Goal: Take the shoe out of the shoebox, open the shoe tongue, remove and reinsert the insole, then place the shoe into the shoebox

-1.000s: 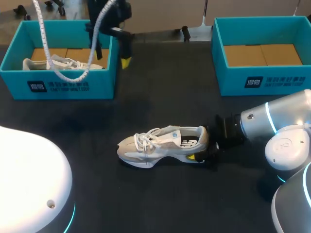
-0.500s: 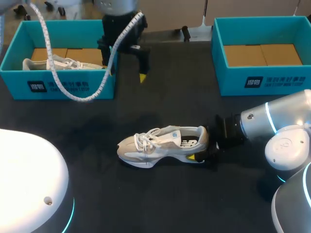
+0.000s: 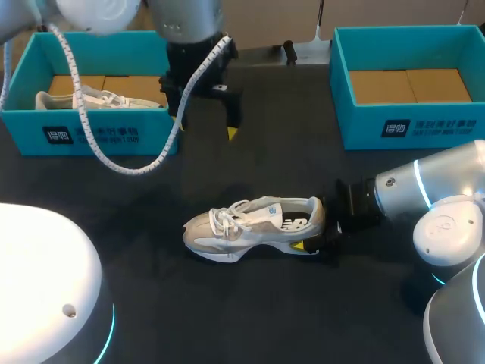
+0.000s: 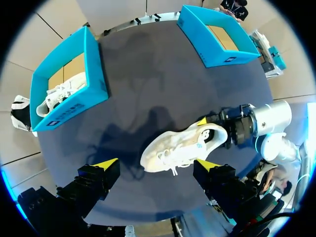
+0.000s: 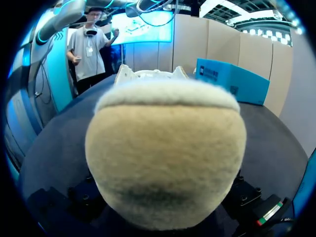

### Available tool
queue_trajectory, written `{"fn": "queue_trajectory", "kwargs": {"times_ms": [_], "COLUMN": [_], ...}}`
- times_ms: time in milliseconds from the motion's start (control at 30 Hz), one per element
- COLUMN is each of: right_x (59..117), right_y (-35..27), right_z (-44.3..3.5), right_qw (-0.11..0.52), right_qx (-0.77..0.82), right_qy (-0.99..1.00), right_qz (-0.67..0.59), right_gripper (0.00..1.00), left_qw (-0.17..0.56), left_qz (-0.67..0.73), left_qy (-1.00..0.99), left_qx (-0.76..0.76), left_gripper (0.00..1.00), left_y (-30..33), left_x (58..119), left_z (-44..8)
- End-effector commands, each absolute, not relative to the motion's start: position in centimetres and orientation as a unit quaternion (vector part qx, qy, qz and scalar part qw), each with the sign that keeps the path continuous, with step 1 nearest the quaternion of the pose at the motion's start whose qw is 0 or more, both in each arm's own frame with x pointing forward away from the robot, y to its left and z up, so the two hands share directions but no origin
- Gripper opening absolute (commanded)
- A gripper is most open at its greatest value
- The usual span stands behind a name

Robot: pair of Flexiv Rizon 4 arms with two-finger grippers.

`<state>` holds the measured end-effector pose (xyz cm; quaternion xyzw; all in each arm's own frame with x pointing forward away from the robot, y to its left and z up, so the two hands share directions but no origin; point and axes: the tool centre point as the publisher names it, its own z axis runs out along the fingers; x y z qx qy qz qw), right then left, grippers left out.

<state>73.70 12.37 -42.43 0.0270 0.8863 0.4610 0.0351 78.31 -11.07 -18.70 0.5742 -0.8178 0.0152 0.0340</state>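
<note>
Head view: grey-white sneaker (image 3: 254, 226) out of the box on the black table (image 3: 250, 318), right gripper (image 3: 317, 226) clamped on its heel.
Sneaker stands upright on its sole near table centre, toe toward the left side, laces tied, tongue not pulled open. One yellow right fingertip (image 3: 298, 246) shows against the near side of the heel; the left wrist view shows the other against the far side. In the right wrist view the fuzzy heel fills the space ahead of the gripper. Left gripper (image 4: 157, 164) hovers above the table between the left teal shoebox (image 3: 114, 133) and the sneaker, fingers spread wide, holding nothing, apart from the shoe. Left shoebox holds a second sneaker (image 3: 98, 99). Right teal shoebox (image 3: 439, 125) shows only its cardboard floor, well apart from the sneaker.
</note>
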Motion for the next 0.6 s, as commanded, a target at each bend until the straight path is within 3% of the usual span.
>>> {"fn": "queue_trajectory", "kwargs": {"times_ms": [33,600], "right_x": [73.8,73.8], "right_y": [12.7,12.7], "right_z": [-42.6,-42.6], "right_qw": [0.036,0.036], "right_qx": [0.028,0.028], "right_qy": [0.888,0.888], "right_qz": [0.457,0.457], "right_gripper": [0.0,0.0], "left_qw": [0.034,0.04], "left_qz": [0.017,0.002], "left_qy": [-0.818,-0.8], "left_qx": [0.574,0.598], "left_gripper": [1.0,1.0], "left_y": [-11.0,-13.2], "left_x": [78.3,76.1], "left_z": [-18.8,-19.9]}}
